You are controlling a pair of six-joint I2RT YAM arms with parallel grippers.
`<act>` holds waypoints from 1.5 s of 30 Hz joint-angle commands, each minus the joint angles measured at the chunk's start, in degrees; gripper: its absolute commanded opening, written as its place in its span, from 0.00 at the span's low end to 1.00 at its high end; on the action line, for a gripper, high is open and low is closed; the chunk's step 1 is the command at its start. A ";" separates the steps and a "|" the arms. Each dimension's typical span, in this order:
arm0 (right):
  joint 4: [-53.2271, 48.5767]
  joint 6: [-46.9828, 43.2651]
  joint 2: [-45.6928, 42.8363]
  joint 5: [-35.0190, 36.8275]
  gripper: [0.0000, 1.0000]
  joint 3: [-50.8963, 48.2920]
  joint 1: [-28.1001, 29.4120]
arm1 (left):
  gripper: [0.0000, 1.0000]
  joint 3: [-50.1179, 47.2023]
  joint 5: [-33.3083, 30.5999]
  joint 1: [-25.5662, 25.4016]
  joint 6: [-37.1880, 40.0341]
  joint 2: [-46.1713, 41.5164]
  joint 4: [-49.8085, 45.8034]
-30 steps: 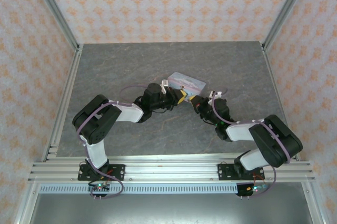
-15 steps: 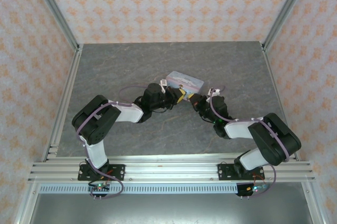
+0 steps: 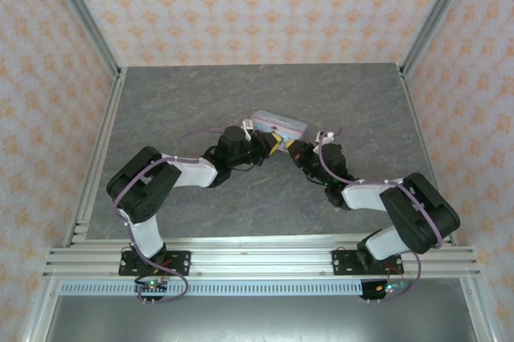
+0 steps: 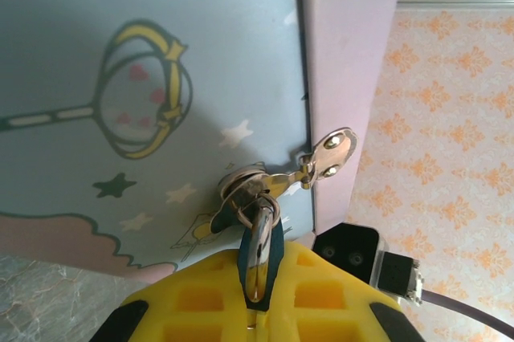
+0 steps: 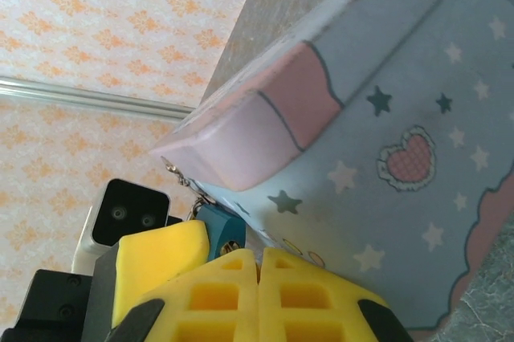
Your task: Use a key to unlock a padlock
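Note:
The teal padlock (image 4: pixel 262 252) hangs by its silvery shackle from the hasp ring on the front of the pastel tin. My left gripper (image 4: pixel 257 314) is shut on the padlock's body. In the right wrist view the padlock (image 5: pixel 222 232) shows its keyhole end, with a small metal glint in the keyhole. My right gripper (image 5: pixel 259 266) is shut, its tips just beside that keyhole and against the tin. I cannot make out the key itself. From above, the left gripper (image 3: pixel 275 144) and the right gripper (image 3: pixel 292 149) meet at the tin's near edge.
The pastel cartoon tin box (image 3: pixel 281 124) lies in the middle of the grey table (image 3: pixel 177 101). Its hasp plate (image 4: pixel 333 152) sticks out over the edge. Patterned walls and aluminium rails (image 3: pixel 241 262) close the table in.
My right gripper has moved only slightly, staying beside the padlock. The tin has shifted slightly left. Both grippers stay shut.

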 commanded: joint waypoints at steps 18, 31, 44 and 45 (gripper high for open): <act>9.37 17.19 5.52 -7.18 0.00 6.16 1.36 | 0.00 -0.16 7.02 -3.37 -1.77 -4.19 -0.35; -13.31 -9.16 -3.95 -10.19 0.00 12.09 2.02 | 0.00 0.14 6.30 -3.45 -3.33 -5.69 -3.10; -11.34 -7.80 -3.70 -9.04 0.00 10.47 2.02 | 0.00 0.00 5.97 -3.56 -3.08 -5.46 -3.47; -8.71 -5.44 -2.85 -9.17 0.00 9.96 2.04 | 0.00 0.02 5.87 -3.58 -2.90 -5.47 -3.71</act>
